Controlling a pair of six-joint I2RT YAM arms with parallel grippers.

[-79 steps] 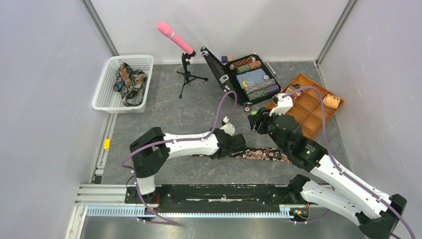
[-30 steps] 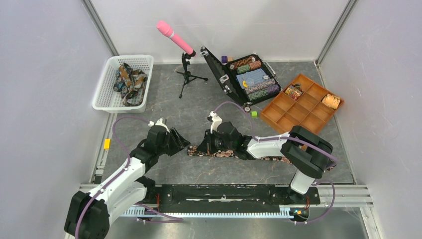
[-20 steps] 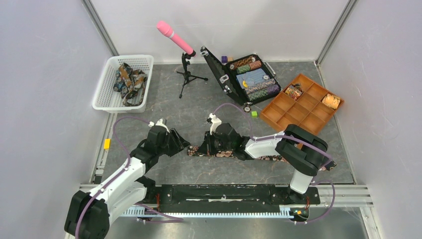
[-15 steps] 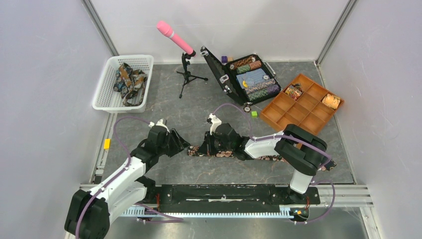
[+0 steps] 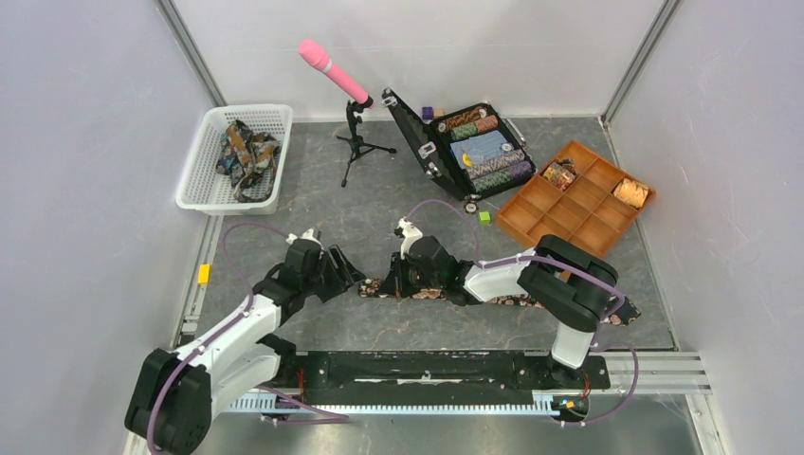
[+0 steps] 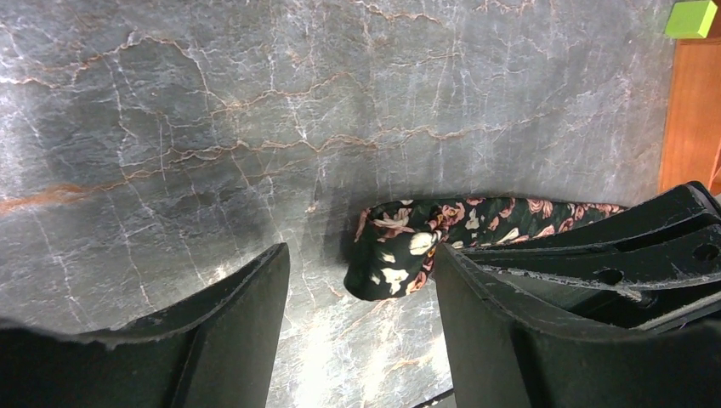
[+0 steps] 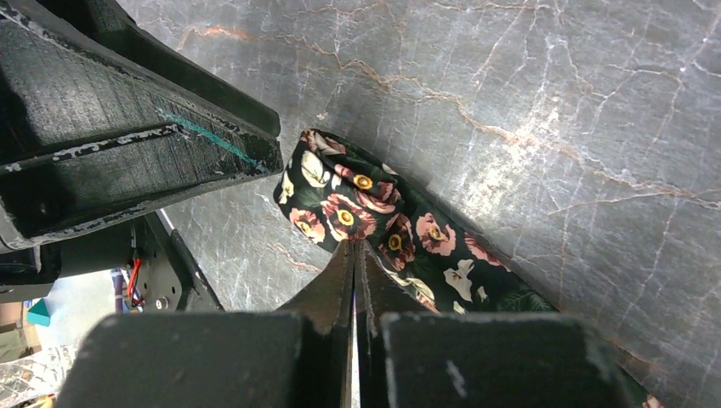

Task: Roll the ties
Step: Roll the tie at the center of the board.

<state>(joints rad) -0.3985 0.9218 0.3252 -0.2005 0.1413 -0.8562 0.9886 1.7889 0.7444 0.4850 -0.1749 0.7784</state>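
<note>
Grey marbled tabletop (image 5: 313, 190) fills the space between pale walls. A small yellow label (image 5: 203, 274) sits on the rail at the left edge, with any print too small to read.

A dark floral tie (image 5: 502, 296) lies flat across the near middle of the table, running from right to left. Its folded left end (image 6: 393, 257) lies in the gap ahead of the left gripper (image 6: 359, 255), whose jaws stand well apart and hold nothing. In the overhead view that gripper (image 5: 349, 275) is just left of the tie's end.

The right gripper (image 7: 353, 245) has its fingers pressed together and their tips set down on the tie close to that same end. Whether any cloth is pinched between them cannot be told.

At the far left, loose ties (image 5: 245, 150) are heaped in a white basket (image 5: 194, 199). At the far right, two coiled ties (image 5: 559, 173) sit in separate compartments of an orange tray (image 5: 588, 223). A green cube (image 5: 484, 217) lies just left of the tray.
</note>
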